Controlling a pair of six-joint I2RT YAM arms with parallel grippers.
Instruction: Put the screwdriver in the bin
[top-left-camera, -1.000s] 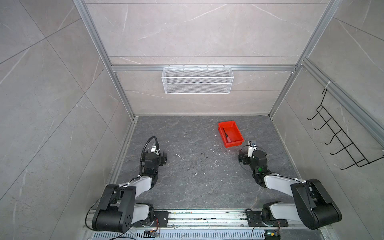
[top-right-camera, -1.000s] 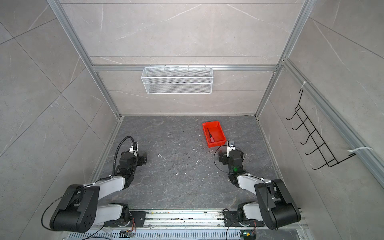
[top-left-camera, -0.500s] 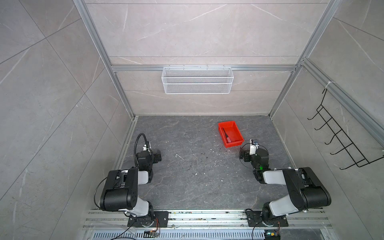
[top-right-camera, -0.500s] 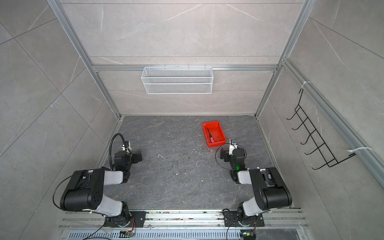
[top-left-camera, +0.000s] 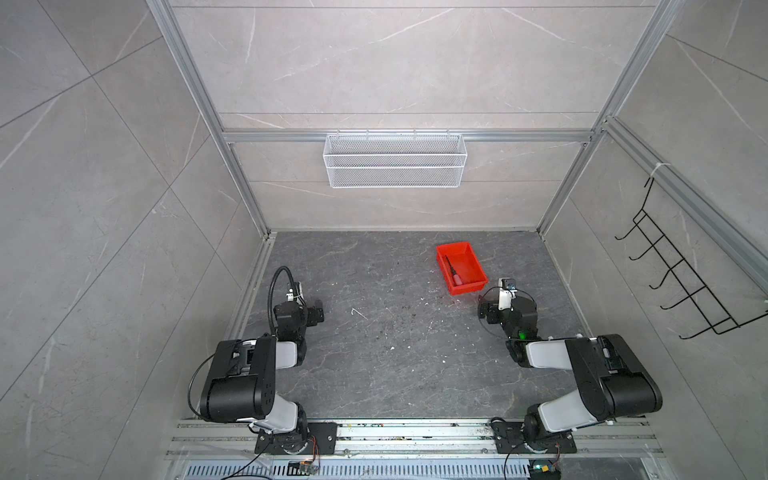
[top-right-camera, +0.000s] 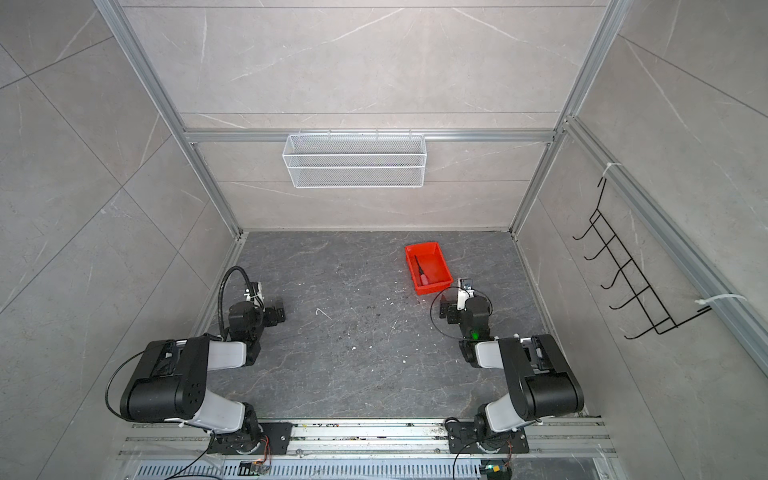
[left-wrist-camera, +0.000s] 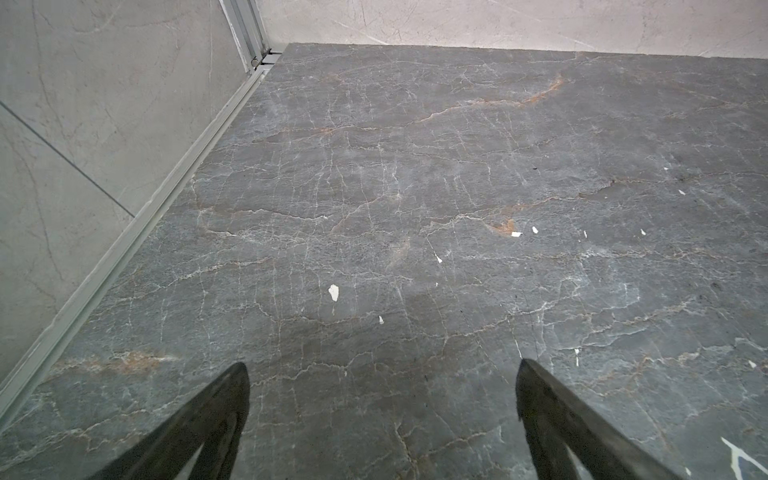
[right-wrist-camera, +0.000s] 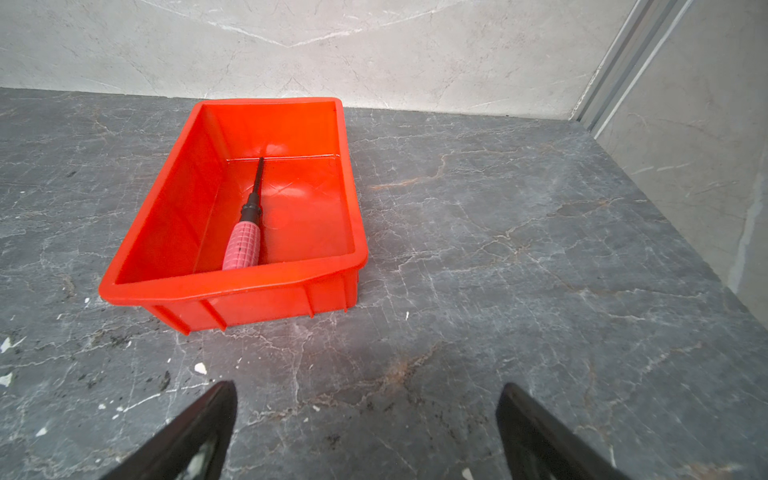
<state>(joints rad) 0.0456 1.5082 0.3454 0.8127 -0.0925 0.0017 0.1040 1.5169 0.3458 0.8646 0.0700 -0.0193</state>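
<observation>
The screwdriver (right-wrist-camera: 245, 232) lies flat in the bin (right-wrist-camera: 232, 286), toward its left side, with the pink handle at the near wall and the black tip by the far wall. The right wrist view shows this well; in both top views it is just a thin dark line with a pale end. The near wall hides the very end of the handle. The bin sits on the floor (left-wrist-camera: 415, 166) at the far right, near the right gripper (right-wrist-camera: 368, 388), which is spread wide and holds nothing. The left gripper (left-wrist-camera: 380, 370) is spread wide too, over bare floor with white specks (left-wrist-camera: 333, 292). The left wrist view does not show the bin. Both wrist views cut off the fingers (left-wrist-camera: 216, 415), so only the tips show.
</observation>
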